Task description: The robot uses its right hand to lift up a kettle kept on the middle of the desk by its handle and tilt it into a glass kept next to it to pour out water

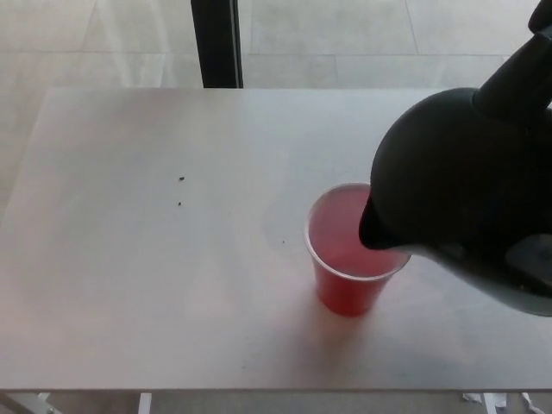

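Kettle [466, 190] tilted, spout over red cup [349, 263], robot hand unseen.

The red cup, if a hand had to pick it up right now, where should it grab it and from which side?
Probably the cup is best gripped around its side wall, below the rim, coming from the robot's left. It stands upright on the table, wider at the top, so fingers around it should hold. The kettle hangs tilted over its right rim, spout above the opening, blocking that side and the top.
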Robot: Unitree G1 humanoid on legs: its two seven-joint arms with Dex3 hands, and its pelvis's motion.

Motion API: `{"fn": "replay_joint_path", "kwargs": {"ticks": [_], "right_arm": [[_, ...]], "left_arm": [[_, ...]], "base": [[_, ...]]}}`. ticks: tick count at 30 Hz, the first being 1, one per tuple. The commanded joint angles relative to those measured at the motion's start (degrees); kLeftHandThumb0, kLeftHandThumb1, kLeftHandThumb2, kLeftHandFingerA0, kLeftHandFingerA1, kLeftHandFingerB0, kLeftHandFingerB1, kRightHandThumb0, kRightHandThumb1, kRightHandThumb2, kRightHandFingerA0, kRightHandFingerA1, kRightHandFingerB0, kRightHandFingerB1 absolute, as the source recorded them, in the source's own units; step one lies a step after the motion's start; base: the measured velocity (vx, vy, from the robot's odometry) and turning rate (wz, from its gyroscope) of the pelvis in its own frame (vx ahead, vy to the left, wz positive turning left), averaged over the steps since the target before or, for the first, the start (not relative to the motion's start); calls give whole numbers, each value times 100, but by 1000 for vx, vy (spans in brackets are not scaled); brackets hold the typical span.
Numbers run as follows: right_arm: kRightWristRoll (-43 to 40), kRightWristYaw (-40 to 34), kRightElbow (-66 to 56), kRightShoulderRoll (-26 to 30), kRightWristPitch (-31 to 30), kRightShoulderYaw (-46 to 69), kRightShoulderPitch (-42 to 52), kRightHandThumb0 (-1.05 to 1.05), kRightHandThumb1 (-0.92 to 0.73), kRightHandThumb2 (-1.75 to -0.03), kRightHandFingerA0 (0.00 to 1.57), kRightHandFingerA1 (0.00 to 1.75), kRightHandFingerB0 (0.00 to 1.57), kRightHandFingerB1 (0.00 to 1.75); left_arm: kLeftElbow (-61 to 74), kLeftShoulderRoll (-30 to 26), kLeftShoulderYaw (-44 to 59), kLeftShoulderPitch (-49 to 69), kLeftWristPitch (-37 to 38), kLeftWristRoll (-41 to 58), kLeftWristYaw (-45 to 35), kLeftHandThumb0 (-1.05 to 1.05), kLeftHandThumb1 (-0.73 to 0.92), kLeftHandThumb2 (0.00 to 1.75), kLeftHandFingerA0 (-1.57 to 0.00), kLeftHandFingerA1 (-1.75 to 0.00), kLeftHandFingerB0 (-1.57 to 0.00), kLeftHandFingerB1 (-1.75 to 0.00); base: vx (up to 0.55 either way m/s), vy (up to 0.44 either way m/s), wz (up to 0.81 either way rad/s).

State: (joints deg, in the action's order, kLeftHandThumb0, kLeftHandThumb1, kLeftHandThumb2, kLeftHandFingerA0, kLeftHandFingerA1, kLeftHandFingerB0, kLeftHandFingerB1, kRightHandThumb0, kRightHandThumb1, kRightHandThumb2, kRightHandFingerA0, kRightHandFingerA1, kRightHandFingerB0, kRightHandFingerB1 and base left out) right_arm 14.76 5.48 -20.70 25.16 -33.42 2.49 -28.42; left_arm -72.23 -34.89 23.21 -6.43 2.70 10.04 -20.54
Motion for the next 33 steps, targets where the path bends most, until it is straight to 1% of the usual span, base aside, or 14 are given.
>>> {"fn": "replay_joint_path", "kwargs": {"ticks": [1,6,7,9,14,17,18,20,21,24,29,31,32,33], "right_arm": [[174,122,-182,179,-544,94,-368,-21,-42,-123,98,151,90,119],[548,253,-454,447,-704,-309,-399,-25,-45,-113,123,133,93,105],[582,270,-491,453,-780,-357,-418,-22,-44,-111,100,163,91,105],[559,287,-531,409,-812,-372,-411,-20,-45,-113,100,163,87,114],[596,436,-582,452,-896,-486,-442,-20,-54,-90,95,167,85,85],[585,488,-586,449,-707,-584,-357,-26,-48,-107,119,134,93,113],[540,467,-525,449,-446,-570,-301,-19,-47,-110,92,175,86,132],[430,538,-487,414,-293,-572,-220,-20,-43,-118,94,174,86,140],[462,541,-499,407,-329,-602,-207,-26,-45,-114,123,138,98,119],[367,550,-430,393,-124,-495,-144,-27,-47,-117,123,137,95,113],[280,497,-477,290,-101,-247,-108,-22,-53,-100,91,175,80,136],[289,484,-472,292,-9,-190,-82,-20,-50,-108,93,173,81,140],[237,501,-460,297,62,-129,-53,-23,-48,-114,121,137,97,119],[234,490,-447,319,148,-79,-25,-17,-47,-122,92,172,81,147]], "left_arm": [[23,-174,-12,3,-87,5,-27,-75,74,63,-55,-46,-40,-37],[-17,-191,-77,-36,-81,-52,27,-80,63,98,-49,-56,-33,-49],[-11,-189,-57,-34,-96,-26,24,-81,63,98,-49,-56,-34,-50],[4,-171,-34,-29,-127,13,-3,-74,74,63,-55,-46,-41,-37],[-24,-170,-15,-92,-117,28,-24,-75,73,62,-54,-45,-40,-38],[-17,-175,-17,-132,-149,23,-6,-78,61,97,-49,-57,-33,-50],[-12,-179,-30,-159,-155,6,28,-79,62,97,-49,-56,-34,-50],[-2,-189,-37,-154,-162,-2,24,-76,61,97,-47,-55,-34,-50],[48,-215,-193,-96,-23,-168,46,-74,62,100,-46,-55,-30,-49],[22,-218,-73,-116,-87,3,-78,-74,75,63,-52,-43,-36,-37],[16,-219,-70,-144,-147,3,-6,-73,75,63,-54,-42,-37,-36],[23,-216,-71,-121,-94,2,-45,-74,75,63,-53,-43,-36,-36],[16,-223,-111,-124,-89,-44,-15,-74,76,64,-54,-42,-36,-36],[12,-218,-77,-136,-128,-4,-27,-73,75,63,-53,-42,-37,-36]], "base": [[0,0,0],[0,0,0],[0,0,0],[0,0,0],[0,0,0],[0,0,0],[0,0,0],[0,0,0],[0,0,0],[0,0,0],[0,0,0],[0,0,0],[0,0,0],[0,0,0]]}}
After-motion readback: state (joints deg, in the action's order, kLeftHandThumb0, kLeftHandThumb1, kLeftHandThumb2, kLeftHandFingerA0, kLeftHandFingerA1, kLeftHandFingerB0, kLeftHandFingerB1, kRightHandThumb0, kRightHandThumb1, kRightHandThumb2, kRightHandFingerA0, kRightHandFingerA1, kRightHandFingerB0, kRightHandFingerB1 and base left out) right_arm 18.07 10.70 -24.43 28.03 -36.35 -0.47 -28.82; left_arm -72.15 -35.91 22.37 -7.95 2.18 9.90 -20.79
